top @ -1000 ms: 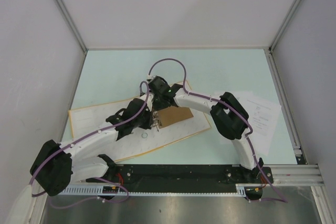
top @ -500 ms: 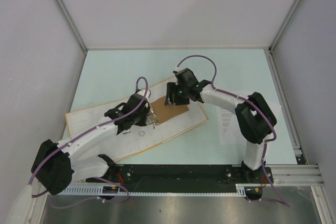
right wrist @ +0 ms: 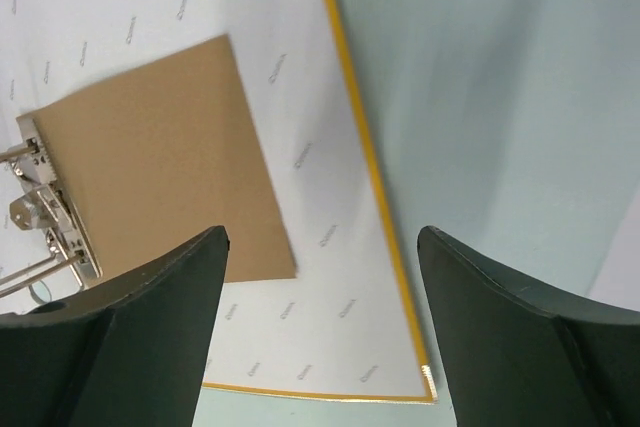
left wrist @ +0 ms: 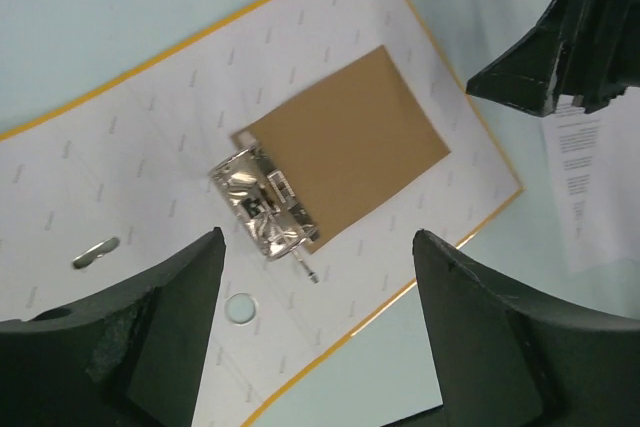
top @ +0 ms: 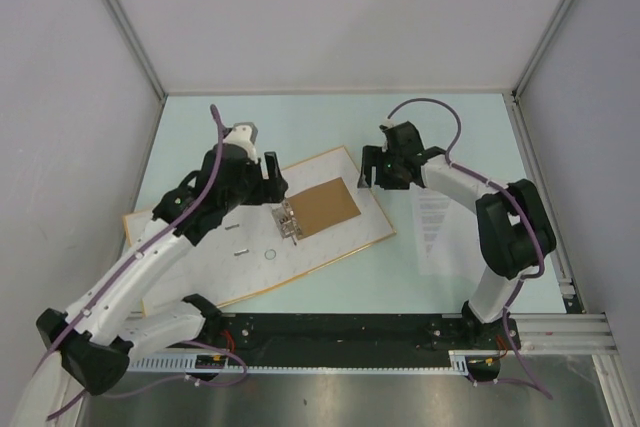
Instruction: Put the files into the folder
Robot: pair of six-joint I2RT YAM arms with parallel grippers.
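One orange-yellow ring binder [top: 330,247] lies open on the pale surface [top: 250,127], one metal ring clip [top: 289,220] inside. One sheaf of printed white paper [top: 440,237] lies beside it. The left pincer [top: 272,179] and right pincer [top: 366,169] both gape, empty.

The pale green table [top: 300,127] carries the open folder [top: 305,255] and, apart to its right, the files [top: 440,237], both flat.

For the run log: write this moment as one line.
orange-yellow ring binder: open flat | white printed paper sheets: right of binder, not filed | left jaws: open, empty | right jaws: open, empty
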